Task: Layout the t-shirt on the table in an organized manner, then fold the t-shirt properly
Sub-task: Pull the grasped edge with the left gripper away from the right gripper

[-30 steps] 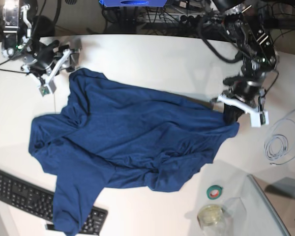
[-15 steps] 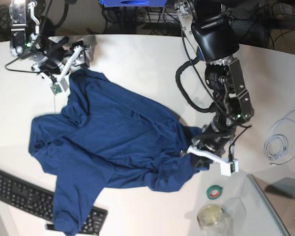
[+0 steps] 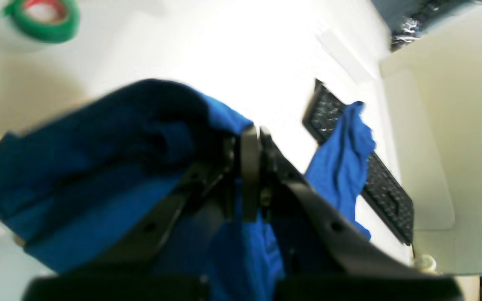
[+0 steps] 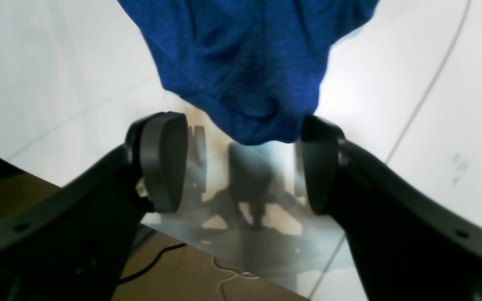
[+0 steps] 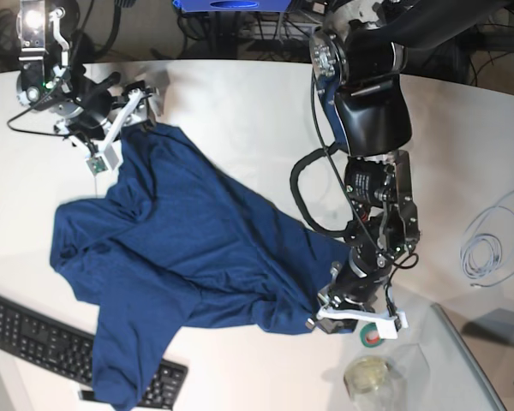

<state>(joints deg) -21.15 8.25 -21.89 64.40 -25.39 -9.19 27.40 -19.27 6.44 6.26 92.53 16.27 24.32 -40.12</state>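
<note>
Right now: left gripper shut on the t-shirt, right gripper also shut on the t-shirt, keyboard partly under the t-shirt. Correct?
Not quite. The right gripper is open: in the right wrist view its pads stand apart with the t-shirt's edge hanging loose between them, unpinched. The rest holds: the left gripper is shut on the t-shirt, and the keyboard lies partly under it.

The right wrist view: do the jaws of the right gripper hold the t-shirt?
No. The jaws of the right gripper stand open, and the edge of the t-shirt lies loose between them on the table.
</note>
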